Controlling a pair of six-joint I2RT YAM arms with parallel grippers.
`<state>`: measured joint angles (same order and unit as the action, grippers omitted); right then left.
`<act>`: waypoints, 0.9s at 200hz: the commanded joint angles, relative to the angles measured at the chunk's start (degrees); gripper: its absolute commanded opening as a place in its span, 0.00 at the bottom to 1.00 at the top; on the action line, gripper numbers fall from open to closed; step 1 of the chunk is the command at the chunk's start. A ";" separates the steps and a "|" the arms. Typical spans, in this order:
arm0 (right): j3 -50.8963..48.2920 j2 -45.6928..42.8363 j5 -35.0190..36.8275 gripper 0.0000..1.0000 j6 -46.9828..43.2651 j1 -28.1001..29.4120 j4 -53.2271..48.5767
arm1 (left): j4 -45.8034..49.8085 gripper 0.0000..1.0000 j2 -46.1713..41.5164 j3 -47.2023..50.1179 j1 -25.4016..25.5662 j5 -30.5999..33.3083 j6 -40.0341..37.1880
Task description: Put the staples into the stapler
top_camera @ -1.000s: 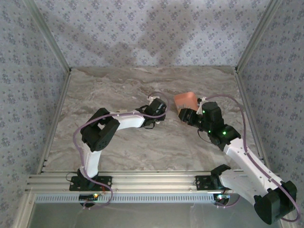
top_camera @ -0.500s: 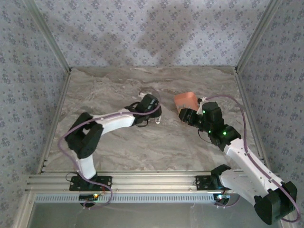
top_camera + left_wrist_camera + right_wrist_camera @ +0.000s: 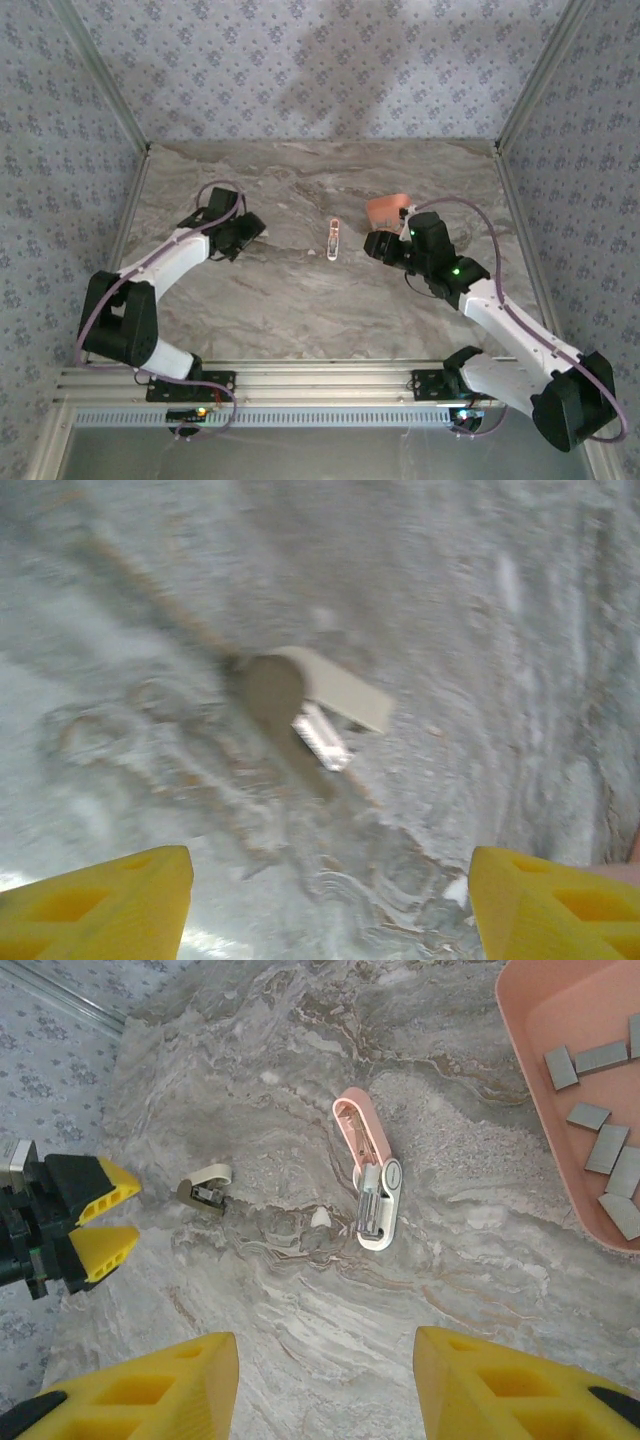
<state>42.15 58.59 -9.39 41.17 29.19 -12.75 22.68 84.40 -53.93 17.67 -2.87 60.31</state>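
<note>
The stapler (image 3: 333, 238) lies flat in the middle of the marble table (image 3: 300, 320). It is opened out long, with its pink top pointing up the frame from its white base. Just to its right sits the pink tray (image 3: 388, 208) with grey staples (image 3: 600, 1057) inside, near but not touching. The right gripper (image 3: 375, 245) hangs beside the tray, its yellow fingers (image 3: 170, 1385) apart and holding nothing. The left gripper (image 3: 248, 230) is on the left, well apart from the stapler, and its fingers are apart too. A small beige piece (image 3: 205, 1188) lies on the table between it and the stapler.
</note>
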 commanded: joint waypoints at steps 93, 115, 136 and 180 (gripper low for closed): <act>2.15 3.55 0.64 0.50 -0.65 0.24 2.46 | 12.88 0.74 13.27 -12.78 -6.07 -9.55 18.65; 2.00 3.60 0.94 0.50 -0.83 0.01 2.43 | 18.65 0.75 17.21 -18.58 -6.07 -9.30 18.92; 1.55 3.56 1.04 0.50 -0.83 -0.32 2.68 | 22.81 0.77 21.02 -22.94 -6.16 -10.88 19.62; 1.11 3.46 1.04 0.50 -1.04 -1.21 2.83 | 23.40 0.83 25.43 -25.04 -6.16 -14.33 22.42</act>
<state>42.37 61.93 -9.17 41.08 28.67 -10.44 40.77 108.12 -77.89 11.94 -14.33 77.06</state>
